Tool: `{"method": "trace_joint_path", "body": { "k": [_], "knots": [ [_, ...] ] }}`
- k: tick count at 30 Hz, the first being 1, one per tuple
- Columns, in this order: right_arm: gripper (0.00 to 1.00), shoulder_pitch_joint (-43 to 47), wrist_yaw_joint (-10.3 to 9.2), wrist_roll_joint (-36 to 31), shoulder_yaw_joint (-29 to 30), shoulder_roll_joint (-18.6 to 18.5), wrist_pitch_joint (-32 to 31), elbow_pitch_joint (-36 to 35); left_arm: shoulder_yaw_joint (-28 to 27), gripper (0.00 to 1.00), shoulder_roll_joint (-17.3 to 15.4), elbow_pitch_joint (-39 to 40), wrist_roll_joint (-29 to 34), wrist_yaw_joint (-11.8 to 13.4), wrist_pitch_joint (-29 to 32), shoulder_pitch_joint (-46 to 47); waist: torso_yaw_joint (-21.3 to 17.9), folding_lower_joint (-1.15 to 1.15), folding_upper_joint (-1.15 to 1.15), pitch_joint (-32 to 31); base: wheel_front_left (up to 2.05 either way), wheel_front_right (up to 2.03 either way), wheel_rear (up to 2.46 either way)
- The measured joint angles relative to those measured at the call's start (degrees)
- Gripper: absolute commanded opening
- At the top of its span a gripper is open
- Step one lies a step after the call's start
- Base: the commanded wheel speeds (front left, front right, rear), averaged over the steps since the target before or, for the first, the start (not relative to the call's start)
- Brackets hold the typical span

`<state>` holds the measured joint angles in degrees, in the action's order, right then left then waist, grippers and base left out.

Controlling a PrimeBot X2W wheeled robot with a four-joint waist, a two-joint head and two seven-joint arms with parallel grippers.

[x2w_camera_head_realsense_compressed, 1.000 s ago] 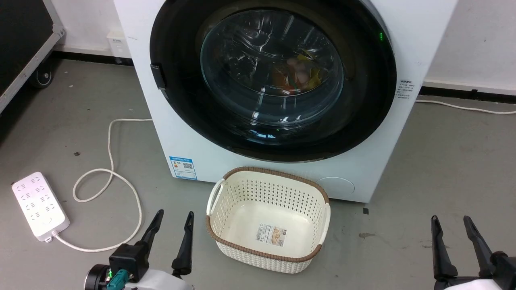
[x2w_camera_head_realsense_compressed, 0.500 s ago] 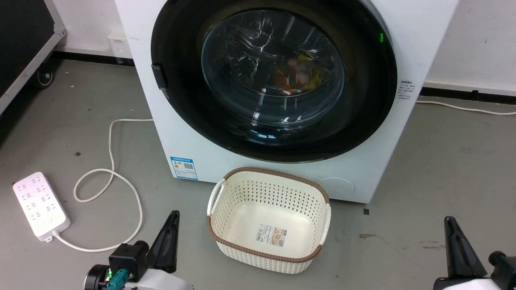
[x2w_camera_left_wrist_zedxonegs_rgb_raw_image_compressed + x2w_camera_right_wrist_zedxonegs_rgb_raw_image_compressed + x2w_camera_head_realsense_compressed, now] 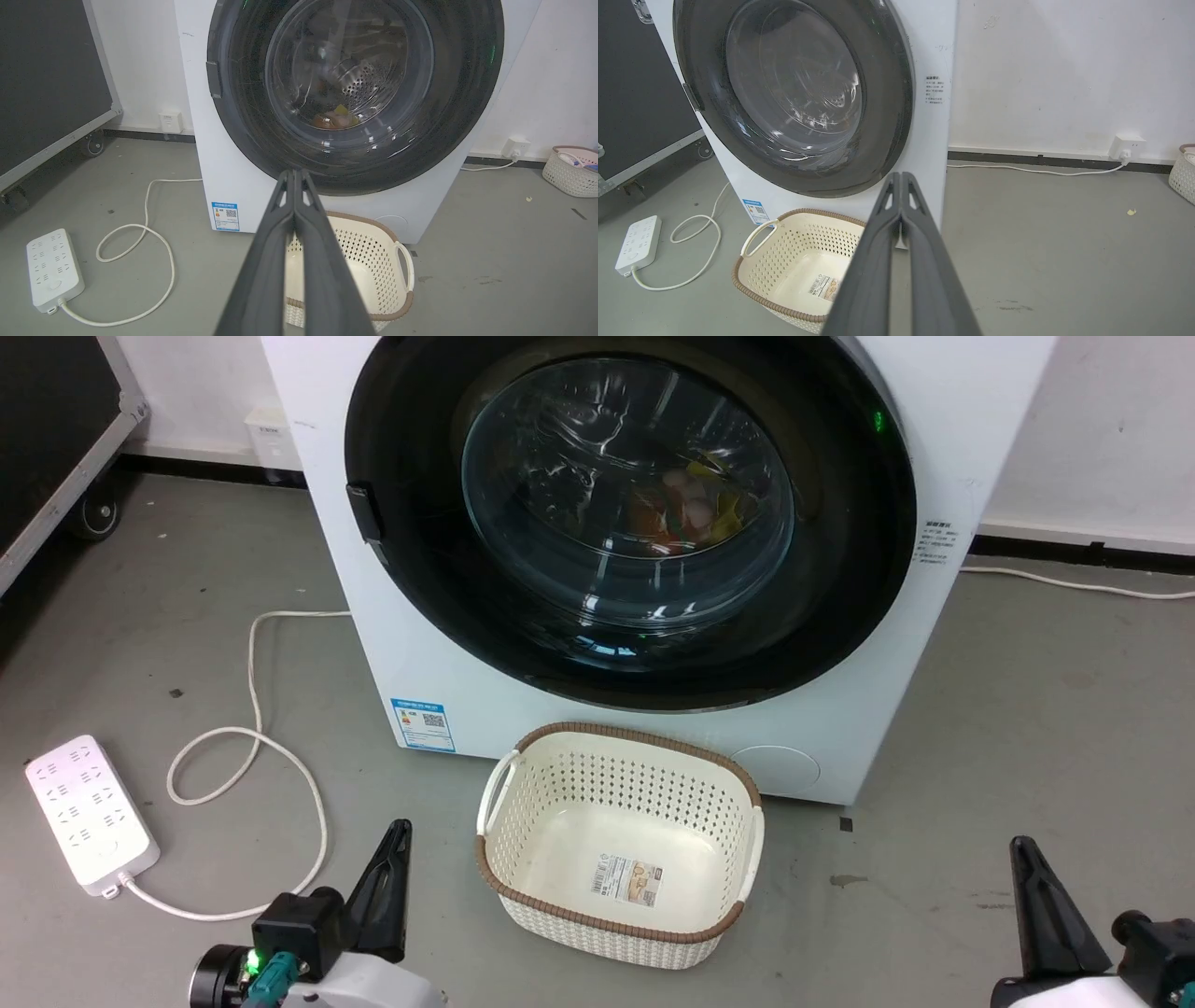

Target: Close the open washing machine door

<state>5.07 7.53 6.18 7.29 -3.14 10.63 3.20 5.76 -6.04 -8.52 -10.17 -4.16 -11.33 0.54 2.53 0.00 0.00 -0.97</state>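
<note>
Judging the washing machine door [image 3: 411, 579] already flush in the washing machine [image 3: 485, 709] front, our left pincer [image 3: 400, 840] and right pincer [image 3: 1027, 859] sit low, fingers together, flanking the laundry basket [image 3: 616, 733]; we'd press the rim beside the latch [image 3: 364, 513] to confirm.

Fingers [image 3: 275, 242] pressed together, tips before shut washing machine door [image 3: 243, 116]; basket [image 3: 369, 252] beneath.

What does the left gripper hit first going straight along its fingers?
Probably the washing machine door, at its lower black rim: the tips of the shut left gripper line up with it in its wrist view. The basket sits below that line; depth unclear.
</note>
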Motion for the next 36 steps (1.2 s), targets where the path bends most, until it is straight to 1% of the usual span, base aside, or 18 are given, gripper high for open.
{"method": "trace_joint_path", "body": {
  "k": [36],
  "knots": [
    [0.00, -1.0, 0.00, -2.1, -2.5, 0.0, -3.7, -0.9, -2.0, 0.00, 1.2, 2.9, 3.5, 1.3, 3.9, 0.0, -0.9, 0.00, 0.00, 0.3, 0.00, 0.00, 0.00]
  ]
}}
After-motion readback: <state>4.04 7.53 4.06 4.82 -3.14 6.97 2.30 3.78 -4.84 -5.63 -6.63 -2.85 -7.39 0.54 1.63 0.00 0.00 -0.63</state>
